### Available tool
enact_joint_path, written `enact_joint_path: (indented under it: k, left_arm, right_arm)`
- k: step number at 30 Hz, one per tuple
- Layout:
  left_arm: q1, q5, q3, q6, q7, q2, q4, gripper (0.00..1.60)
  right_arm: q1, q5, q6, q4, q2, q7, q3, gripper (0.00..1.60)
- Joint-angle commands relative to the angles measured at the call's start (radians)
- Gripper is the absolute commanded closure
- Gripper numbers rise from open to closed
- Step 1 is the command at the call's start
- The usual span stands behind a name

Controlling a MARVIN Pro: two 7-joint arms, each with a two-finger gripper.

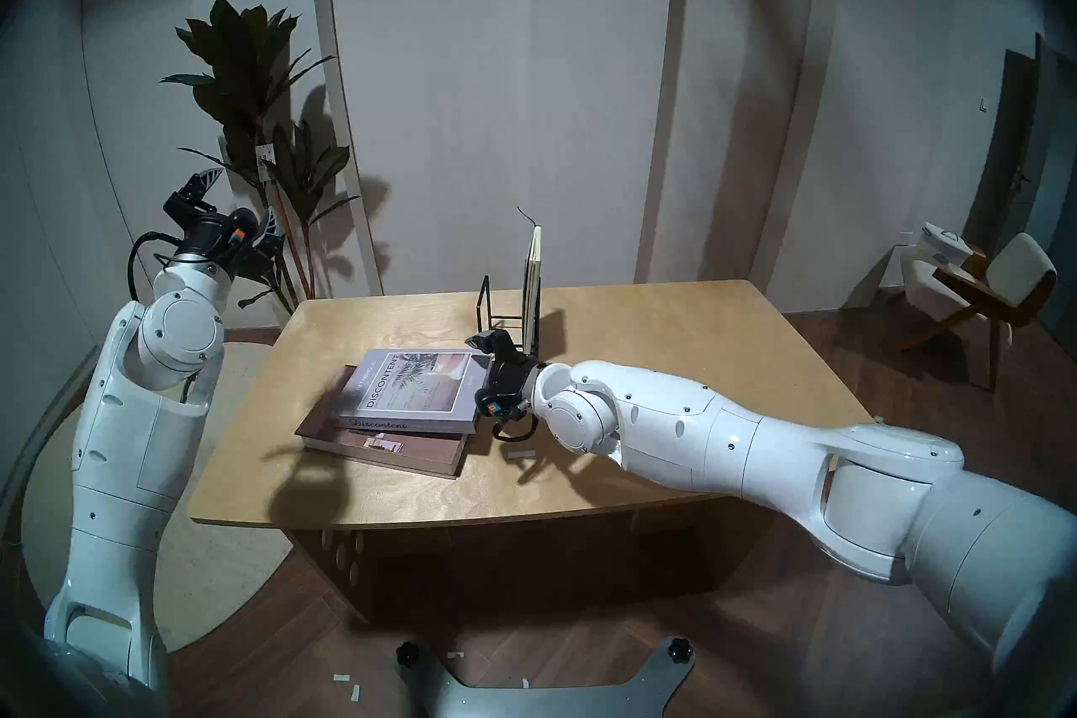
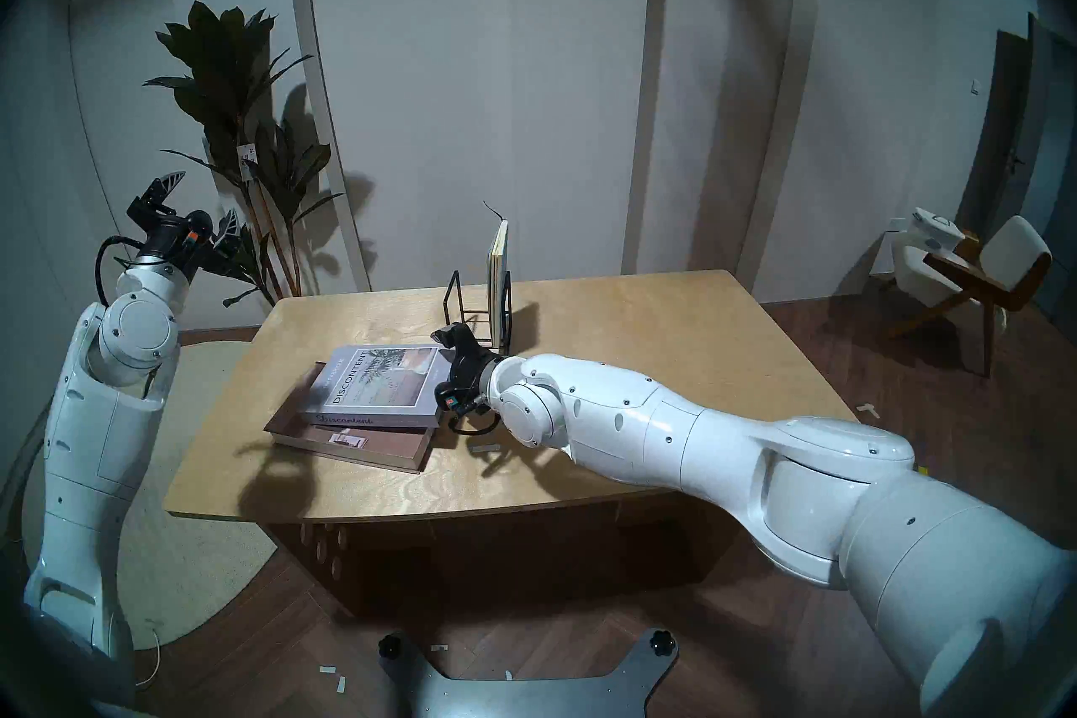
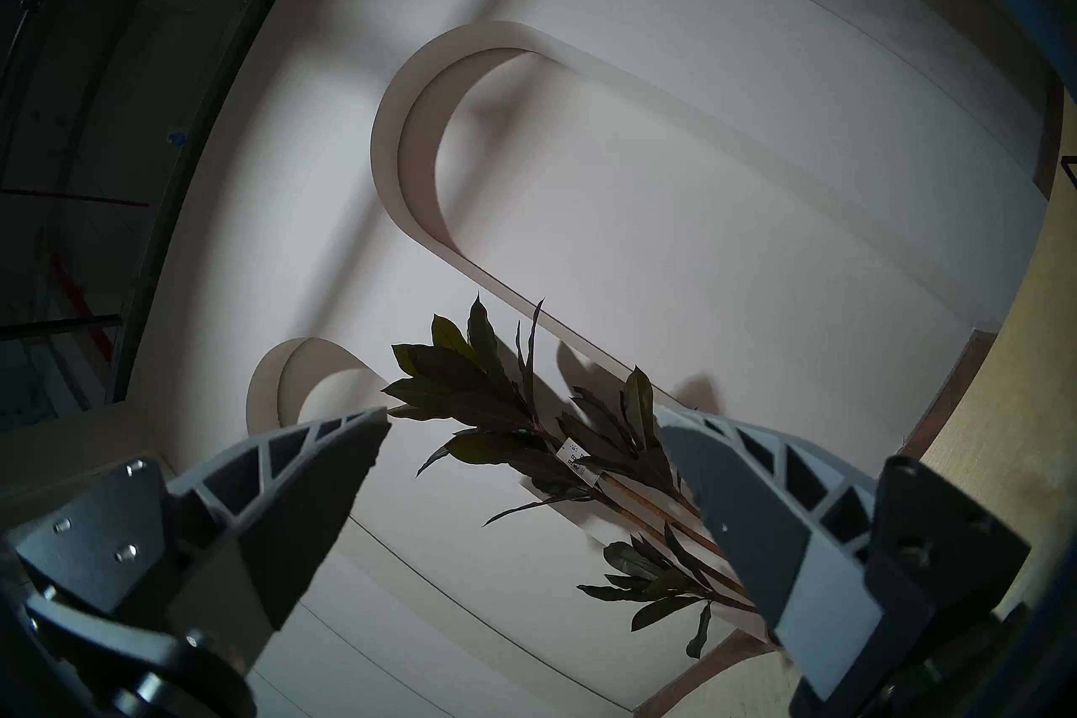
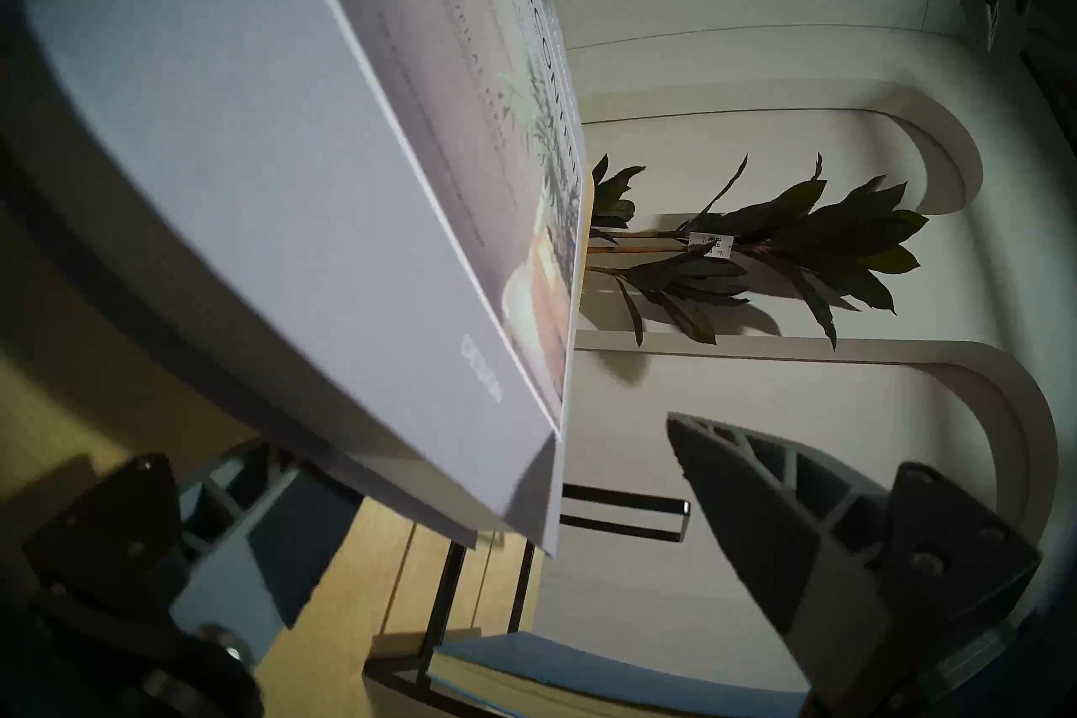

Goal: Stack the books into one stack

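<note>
The lavender-grey "DISCONTENT" book (image 1: pixel 414 384) (image 2: pixel 379 384) lies flat on the large brown book (image 1: pixel 396 451) (image 2: pixel 361 446) near the table's left front, turned slightly askew on it. My right gripper (image 1: pixel 486 367) (image 2: pixel 449 367) is open at the lavender-grey book's right edge. In the right wrist view (image 4: pixel 513 443) its fingers straddle that book's corner (image 4: pixel 262 175), with one finger (image 4: pixel 757 513) apart from the cover. The thin blue book (image 1: pixel 533 285) (image 2: pixel 498 285) (image 4: pixel 583 670) stands upright in the black wire rack (image 1: pixel 495 303). My left gripper (image 1: pixel 239 201) (image 3: pixel 524 419) is open, empty and raised at the far left.
The wooden table (image 1: pixel 641 349) has a small white tape strip (image 1: pixel 520 453) just under my right wrist. A tall potted plant (image 1: pixel 256 116) stands behind the table's left corner, close to my left gripper. A chair (image 1: pixel 991 291) stands at the far right.
</note>
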Motion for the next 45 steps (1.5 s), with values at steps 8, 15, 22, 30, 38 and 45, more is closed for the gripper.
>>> enact_joint_path:
  k: [8, 15, 22, 30, 38, 45]
  left_arm:
    - [-0.022, -0.003, -0.005, 0.001, 0.003, 0.002, -0.015, 0.0]
    - [-0.022, -0.003, -0.005, 0.001, 0.003, 0.002, -0.015, 0.0]
    - [-0.022, -0.002, -0.005, 0.001, 0.003, 0.002, -0.015, 0.0]
    - [-0.021, -0.002, -0.005, 0.0, 0.003, 0.003, -0.014, 0.0]
    - [-0.022, -0.002, -0.005, 0.0, 0.003, 0.003, -0.014, 0.0]
    - [-0.022, -0.002, -0.005, 0.0, 0.003, 0.002, -0.014, 0.0]
  right_arm:
    - [0.035, 0.012, 0.136, -0.198, 0.1, 0.176, -0.011, 0.0]
    - [0.037, 0.01, 0.166, -0.217, 0.105, 0.193, -0.013, 0.0]
    - [0.043, -0.039, 0.113, -0.166, 0.077, 0.142, -0.039, 0.0]
    - [0.078, -0.143, 0.104, -0.151, 0.037, 0.111, -0.099, 0.0]
    - [0.119, -0.258, 0.138, -0.177, 0.033, 0.116, -0.157, 0.0]
    - [0.142, -0.3, 0.16, -0.214, 0.058, 0.16, -0.184, 0.0]
